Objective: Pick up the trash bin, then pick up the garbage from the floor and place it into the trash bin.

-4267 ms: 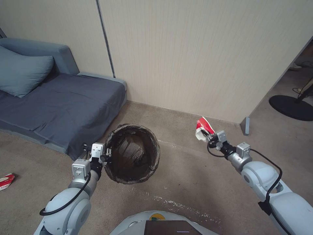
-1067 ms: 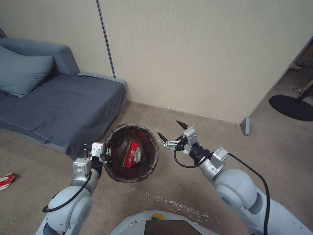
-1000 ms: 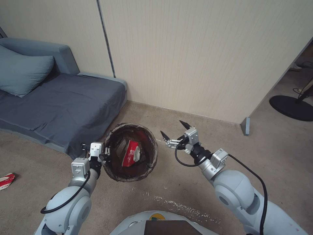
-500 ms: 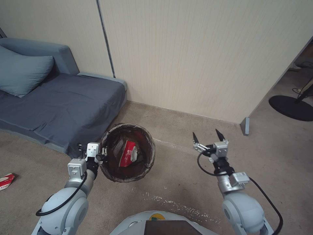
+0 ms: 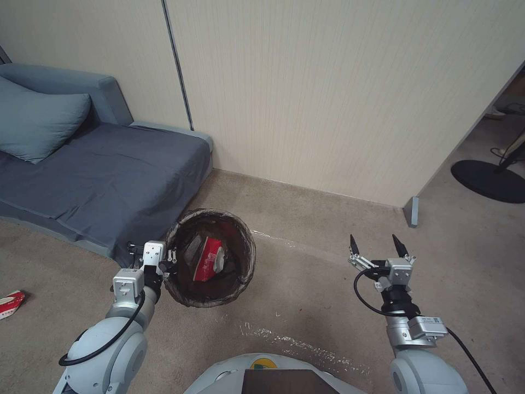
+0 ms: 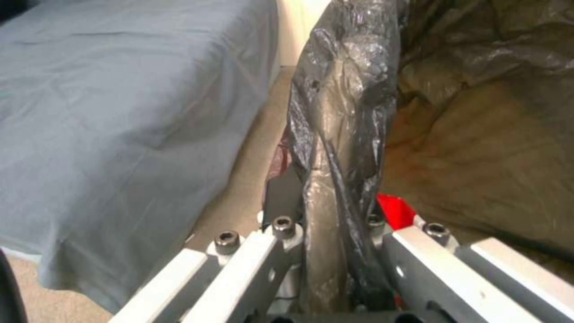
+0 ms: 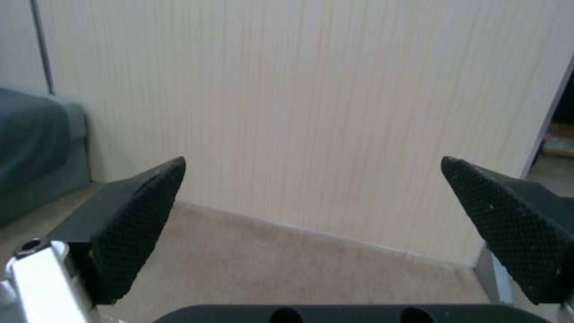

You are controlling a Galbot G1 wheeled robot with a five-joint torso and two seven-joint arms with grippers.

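Observation:
The trash bin, round with a dark translucent liner, hangs tilted just above the carpet at the sofa's corner. My left gripper is shut on its left rim; the left wrist view shows the lined rim pinched between the fingers. Inside the bin lies a red-and-white snack packet, seen as a red corner from the wrist. Another piece of garbage, a red-and-white packet, lies on the floor at the far left. My right gripper is open and empty, out to the right over bare carpet, its fingertips facing the wall.
A grey sofa with a cushion stands close behind the bin. A beige panelled wall runs across the back and ends at a corner. Beyond it on the right stands a black round base. White crumbs streak the carpet near my base.
My right arm dropped the red-and-white packet into the bin, then swung back to the right with its fingers open. The left arm and bin shifted slightly left.

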